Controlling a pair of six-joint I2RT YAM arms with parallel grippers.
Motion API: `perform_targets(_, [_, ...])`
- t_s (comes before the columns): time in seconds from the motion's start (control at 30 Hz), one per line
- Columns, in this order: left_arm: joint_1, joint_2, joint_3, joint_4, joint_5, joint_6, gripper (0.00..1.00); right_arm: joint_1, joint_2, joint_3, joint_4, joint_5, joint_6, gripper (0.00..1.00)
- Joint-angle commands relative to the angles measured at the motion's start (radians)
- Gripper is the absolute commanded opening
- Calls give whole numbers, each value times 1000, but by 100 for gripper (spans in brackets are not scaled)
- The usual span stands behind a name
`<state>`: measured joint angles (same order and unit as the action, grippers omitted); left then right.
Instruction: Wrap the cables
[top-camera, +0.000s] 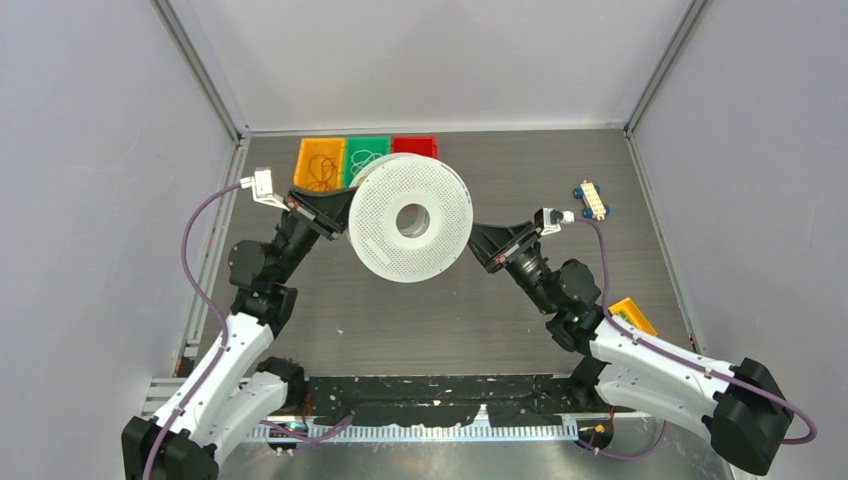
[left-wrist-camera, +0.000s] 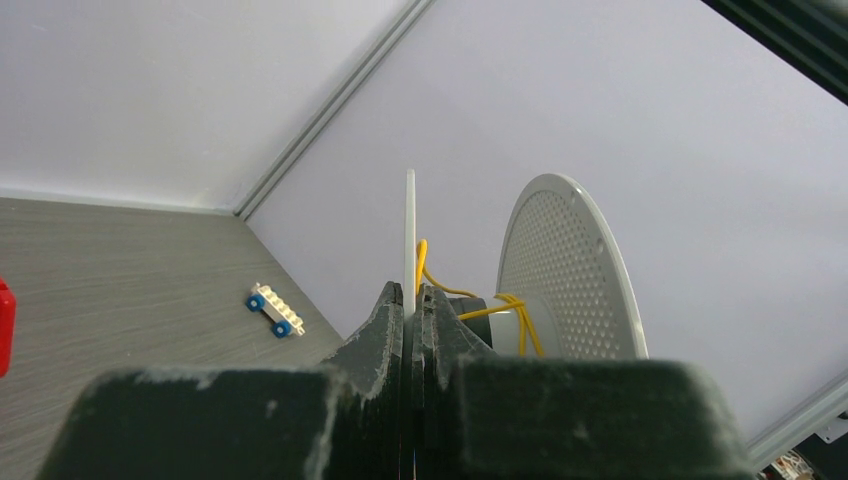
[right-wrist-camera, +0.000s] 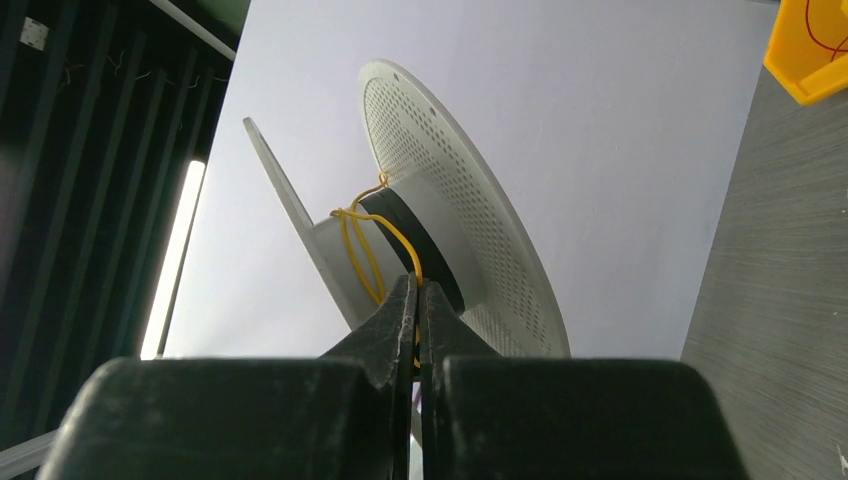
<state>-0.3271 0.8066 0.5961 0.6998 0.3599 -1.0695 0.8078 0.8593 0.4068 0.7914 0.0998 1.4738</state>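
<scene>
A white perforated spool (top-camera: 410, 218) hangs above the table between my two grippers. My left gripper (top-camera: 343, 222) is shut on the thin edge of one flange (left-wrist-camera: 410, 230), as the left wrist view (left-wrist-camera: 413, 292) shows. The yellow-orange cable (right-wrist-camera: 360, 245) is wound a few turns round the spool's hub and also shows in the left wrist view (left-wrist-camera: 505, 305). My right gripper (top-camera: 478, 240) is shut on a strand of this cable close to the hub, as the right wrist view (right-wrist-camera: 417, 283) shows. The cable is hidden behind the flange in the top view.
Orange (top-camera: 318, 163), green (top-camera: 368, 155) and red (top-camera: 414, 146) bins stand at the back, holding thin wires. A white toy car with blue wheels (top-camera: 591, 199) lies at the back right. A small yellow bin (top-camera: 632, 315) sits beside the right arm.
</scene>
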Motion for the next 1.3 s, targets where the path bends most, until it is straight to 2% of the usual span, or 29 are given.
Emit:
perform_targets(0.0, [-4,-1,1,119,-81,-15,0,23,21,35,84,53,23,5])
perform_targets(0.33, [-4,11,-34,100,-175,-36,0,134,93,-10,113,187,30,6])
perform_targets(0.83, [-4,8,-80,42,-280,-111,0,141,234,12,173,232,37,5])
perform_targets(1.07, [-4,6,-105,38,-325,-140,0,167,323,56,192,206,40,5])
perform_targets(1.27, [-4,7,-113,43,-332,-141,0,198,364,68,194,233,39,10])
